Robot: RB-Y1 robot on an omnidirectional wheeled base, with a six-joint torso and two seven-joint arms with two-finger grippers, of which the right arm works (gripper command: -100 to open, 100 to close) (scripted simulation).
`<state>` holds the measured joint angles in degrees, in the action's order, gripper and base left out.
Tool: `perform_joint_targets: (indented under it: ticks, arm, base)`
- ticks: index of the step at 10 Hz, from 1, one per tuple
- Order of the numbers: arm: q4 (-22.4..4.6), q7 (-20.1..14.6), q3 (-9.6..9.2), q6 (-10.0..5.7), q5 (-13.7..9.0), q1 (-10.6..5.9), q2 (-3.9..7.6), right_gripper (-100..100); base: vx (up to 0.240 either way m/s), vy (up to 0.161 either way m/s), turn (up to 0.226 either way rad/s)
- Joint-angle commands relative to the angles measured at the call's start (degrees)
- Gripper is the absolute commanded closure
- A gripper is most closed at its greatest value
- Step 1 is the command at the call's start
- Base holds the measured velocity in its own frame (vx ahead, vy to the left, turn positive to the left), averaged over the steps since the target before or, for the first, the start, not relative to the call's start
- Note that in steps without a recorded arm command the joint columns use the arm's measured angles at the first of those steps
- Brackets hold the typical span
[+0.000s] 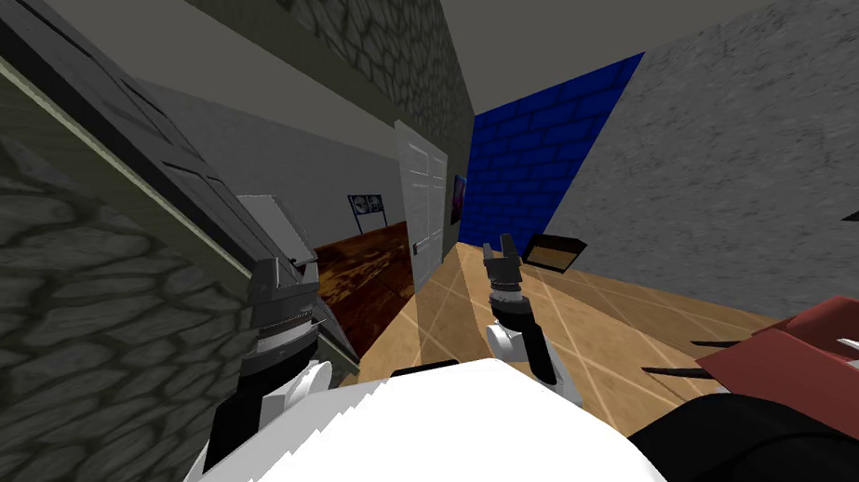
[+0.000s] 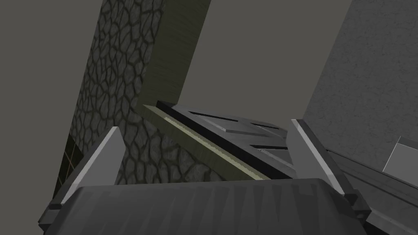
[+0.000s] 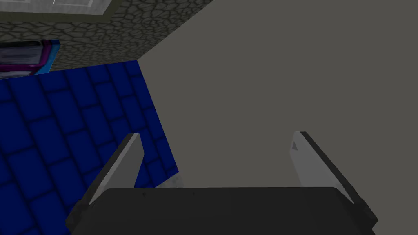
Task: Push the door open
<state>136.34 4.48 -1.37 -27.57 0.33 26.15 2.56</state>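
Stone-patterned wall [image 1: 58, 303] close on the left, running down the hall. Blue brick wall [image 1: 543, 152] closes the far end. Rough grey wall [image 1: 748, 149] along the right. Plain grey ceiling [image 1: 591, 9].

Tan tiled floor [image 1: 600, 321] in the hall; dark wood floor [image 1: 365, 279] in the room beyond the left wall.

White panelled door [image 1: 423, 197] far down the hall, on the left side. Small framed picture [image 1: 460, 199] on the stone wall just past it. Another framed picture [image 1: 366, 204] on the far room's wall.

Dark-edged, tan-faced box [image 1: 554, 250] on the tiles, against the grey wall. Red object [image 1: 811, 341] near on the right, with a black shape [image 1: 757, 437] below it; neither identifiable.
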Motion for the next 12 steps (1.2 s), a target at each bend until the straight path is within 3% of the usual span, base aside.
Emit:
perform_joint_targets:
  ticks: [1,12]
  arm:
    - [-2.0,-0.2,-0.95,-0.36,0.0,-0.69,0.33,-100]
    - [-15.5,-1.8,-7.19,-2.74,-0.2,-5.27,1.8,-100]
  base:
    - [0.107,-0.001,0.015]
    - [0.128,-0.031,0.018]
